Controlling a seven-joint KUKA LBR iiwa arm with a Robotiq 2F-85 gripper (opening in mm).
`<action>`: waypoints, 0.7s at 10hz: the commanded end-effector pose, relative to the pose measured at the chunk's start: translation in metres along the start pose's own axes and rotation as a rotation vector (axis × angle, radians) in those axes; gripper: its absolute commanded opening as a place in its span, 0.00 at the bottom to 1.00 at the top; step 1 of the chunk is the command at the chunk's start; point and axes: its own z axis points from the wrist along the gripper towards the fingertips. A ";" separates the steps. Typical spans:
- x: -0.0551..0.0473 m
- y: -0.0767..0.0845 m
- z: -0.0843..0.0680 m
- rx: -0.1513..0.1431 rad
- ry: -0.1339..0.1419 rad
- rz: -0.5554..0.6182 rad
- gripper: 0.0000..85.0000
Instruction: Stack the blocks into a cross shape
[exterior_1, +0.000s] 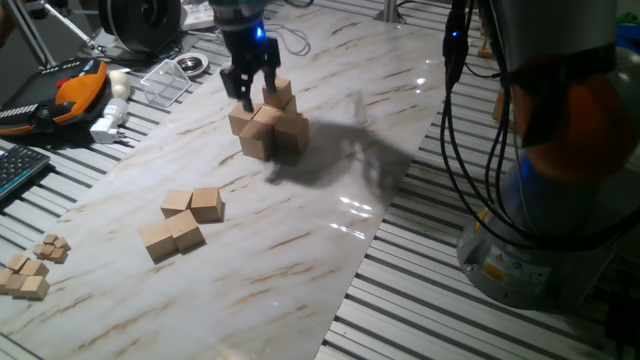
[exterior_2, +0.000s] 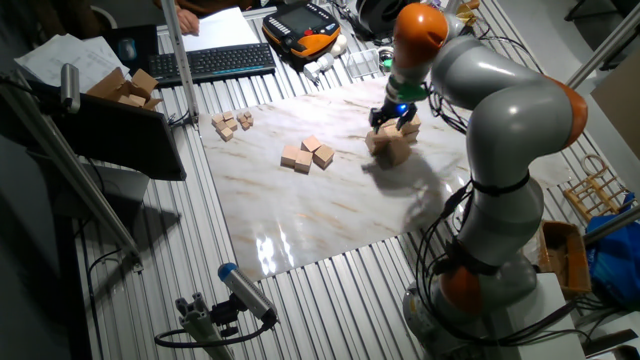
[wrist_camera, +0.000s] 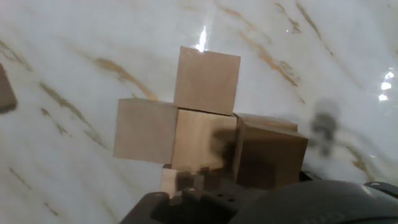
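The gripper (exterior_1: 252, 88) is hovering with fingers spread, gripping nothing, right above the stacked blocks (exterior_1: 268, 122); four loose blocks (exterior_1: 184, 222) are lying well away from it on the table (exterior_1: 300, 250).

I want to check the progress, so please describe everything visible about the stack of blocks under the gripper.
The stack of blocks is made of plain light-tan wooden cubes, unpainted, with sharp edges. It stands on the marble-patterned board, toward its far end. From the hand view the cubes already form a cross: one middle cube with cubes pressed against its sides. One cube sits higher than the rest. The gripper hangs right above it; whether it touches cannot be told.
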 end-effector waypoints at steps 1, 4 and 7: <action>0.004 0.022 0.001 0.017 -0.009 -0.015 0.80; 0.004 0.022 0.001 -0.012 -0.026 -0.129 0.60; 0.004 0.022 0.001 -0.042 0.012 -0.197 0.60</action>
